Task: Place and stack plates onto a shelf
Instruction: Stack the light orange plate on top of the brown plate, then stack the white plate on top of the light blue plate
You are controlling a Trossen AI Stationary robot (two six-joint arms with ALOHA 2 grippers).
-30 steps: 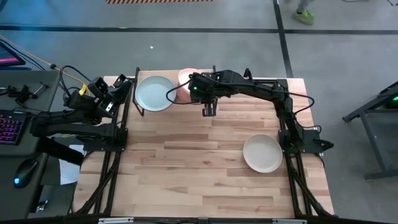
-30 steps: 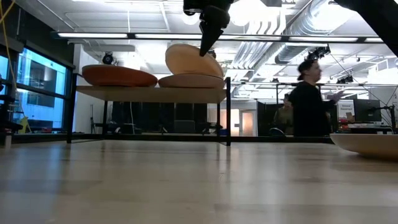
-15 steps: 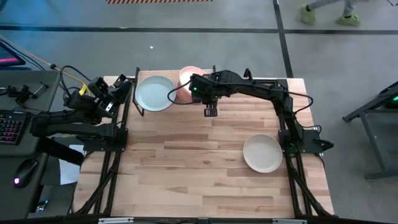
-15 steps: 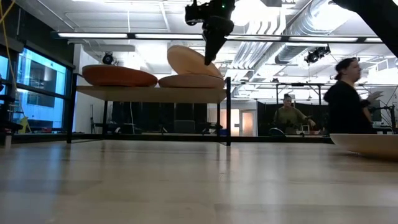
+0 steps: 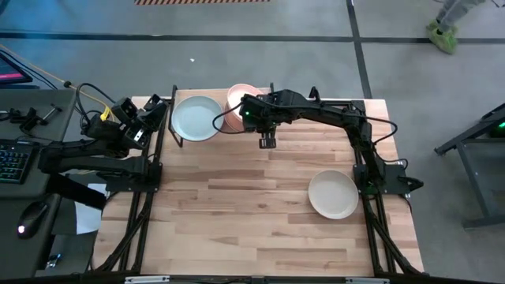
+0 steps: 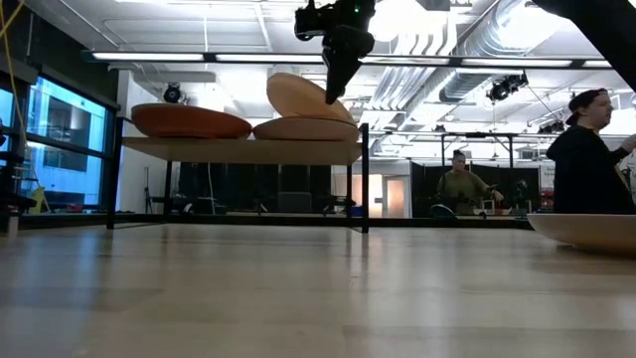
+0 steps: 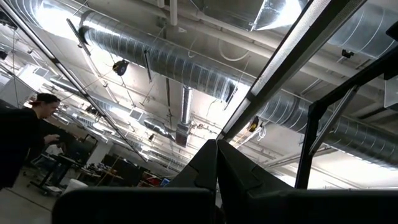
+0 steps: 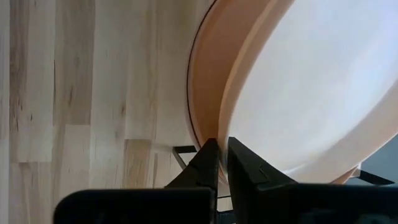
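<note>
The shelf (image 6: 238,149) stands at the table's far edge. Its left half carries a stack that shows pale blue from above (image 5: 196,118) and red-orange from the low view (image 6: 189,121). On its right half a peach plate (image 6: 303,129) lies flat, and a pink plate (image 6: 298,94) tilts over it, far part raised above the peach plate. My right gripper (image 8: 217,152) hangs over that plate's near rim, shut on it. A cream plate (image 5: 332,195) lies flat on the table near the right arm's base. My left gripper (image 7: 217,165) is shut, parked at the table's left edge, pointing up. My right gripper pinches the pink plate's near rim (image 8: 219,127) between its two fingers, coming from above and pointing down. The far part is lifted, so the plate tilts with its inside toward the near side. Its near rim is down by the peach plate (image 8: 199,93) beneath.
Thin black shelf legs (image 6: 364,179) stand at the shelf's corners. Bare wooden tabletop (image 5: 237,205) stretches from the shelf to the near edge. The left arm (image 5: 95,146) lies outside the table's left edge. People stand in the room behind (image 6: 586,149).
My right gripper has moved down a little and slightly toward the table's right, staying shut on the rim. The pink plate's near edge has come lower with it, while its far part has stayed raised.
</note>
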